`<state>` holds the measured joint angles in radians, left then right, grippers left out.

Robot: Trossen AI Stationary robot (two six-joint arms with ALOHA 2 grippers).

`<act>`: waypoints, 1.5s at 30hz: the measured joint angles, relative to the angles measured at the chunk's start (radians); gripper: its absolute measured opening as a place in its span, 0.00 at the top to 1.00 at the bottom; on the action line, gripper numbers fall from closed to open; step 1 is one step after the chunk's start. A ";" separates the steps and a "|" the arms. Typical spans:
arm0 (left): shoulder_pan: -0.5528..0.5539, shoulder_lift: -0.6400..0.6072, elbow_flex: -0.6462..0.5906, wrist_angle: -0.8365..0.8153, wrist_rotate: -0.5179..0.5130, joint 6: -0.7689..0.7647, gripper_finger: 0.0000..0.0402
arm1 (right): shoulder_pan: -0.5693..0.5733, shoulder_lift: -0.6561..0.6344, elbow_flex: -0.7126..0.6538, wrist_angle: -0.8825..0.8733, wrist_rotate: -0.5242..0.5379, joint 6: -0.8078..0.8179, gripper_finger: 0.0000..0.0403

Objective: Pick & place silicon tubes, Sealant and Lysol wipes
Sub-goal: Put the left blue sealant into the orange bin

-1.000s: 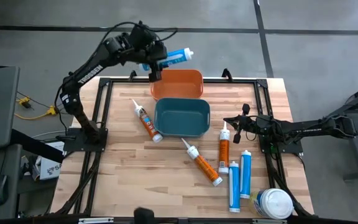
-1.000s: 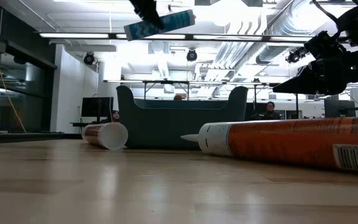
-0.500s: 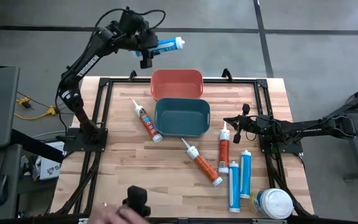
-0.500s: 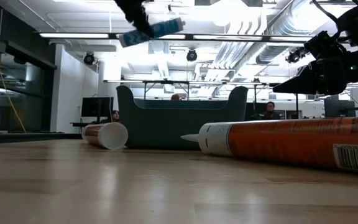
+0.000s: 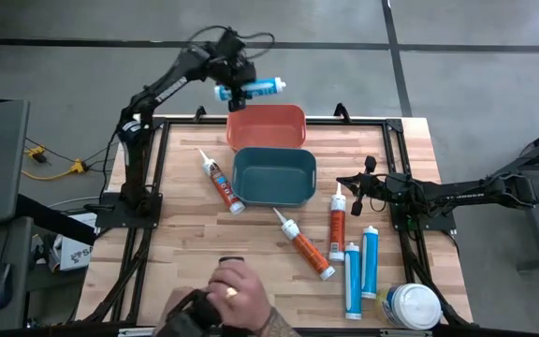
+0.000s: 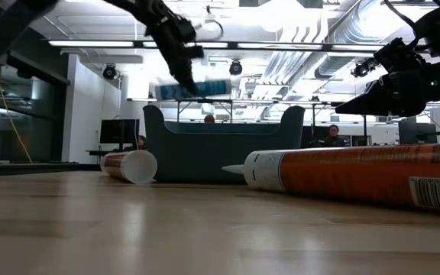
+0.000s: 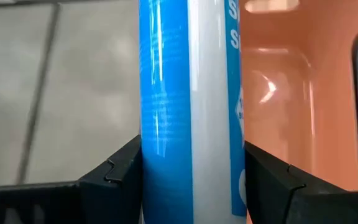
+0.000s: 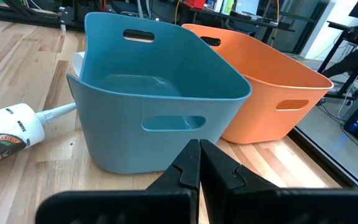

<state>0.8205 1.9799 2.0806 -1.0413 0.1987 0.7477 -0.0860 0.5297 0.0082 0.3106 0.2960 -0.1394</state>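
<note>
- Two bins serve as the landmark: an orange bin [image 5: 267,125] at the bench's [image 5: 185,262] far edge, touching a blue bin [image 5: 274,175] on its near side.
- Left pincer [image 5: 242,89] hangs just beyond the orange bin's far rim, off the bench edge, pinching a blue tube [image 5: 249,90] that lies level, nozzle pointing toward the right arm's side; the left wrist view shows the tube [image 7: 188,106] clamped between both dark fingers [image 7: 114,177], with the orange bin [image 7: 291,93] beside it.
- Right pincer [image 5: 342,182] waits just right of the blue bin, its fingers pressed together and empty, facing the blue bin [image 8: 157,99].
- One orange tube [image 5: 221,180] lies left of the blue bin, another orange tube [image 5: 303,245] on its near side, a third orange tube [image 5: 337,223] nearer the right pincer.
- Two more blue tubes [image 5: 361,266] lie side by side near the bench's near right corner.
- Lysol wipes [image 5: 412,305] canister stands at that corner, well apart from the bins.
- A person's hand [image 5: 237,298] reaches in at the bench's near edge, holding something dark.
</note>
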 joint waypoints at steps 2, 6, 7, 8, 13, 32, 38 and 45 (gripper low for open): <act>-0.012 0.031 0.000 0.028 -0.002 -0.018 0.52 | 0.000 0.000 0.000 0.000 0.000 0.000 1.00; -0.029 0.076 0.000 0.050 -0.013 -0.019 0.52 | 0.000 0.000 0.000 0.000 0.000 0.000 1.00; -0.031 0.083 0.000 0.051 -0.023 -0.018 0.52 | 0.000 0.000 0.000 0.000 0.000 0.000 1.00; -0.039 0.092 0.000 0.060 -0.034 -0.014 0.52 | 0.000 0.000 0.000 0.000 0.000 0.000 1.00; -0.063 0.143 -0.002 0.047 -0.074 0.018 0.52 | 0.000 0.000 0.000 0.000 0.000 0.000 1.00; -0.131 0.212 -0.017 0.065 -0.158 0.052 0.52 | 0.000 0.000 0.000 0.000 0.000 0.000 1.00; -0.136 0.227 -0.014 0.107 -0.120 -0.002 0.52 | 0.000 0.000 0.000 0.000 0.000 0.000 1.00; -0.136 0.227 -0.014 0.090 -0.103 -0.051 0.52 | 0.000 0.000 0.000 0.000 0.000 0.000 1.00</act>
<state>0.6842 2.2074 2.0663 -0.9510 0.0956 0.6968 -0.0860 0.5297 0.0086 0.3107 0.2962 -0.1391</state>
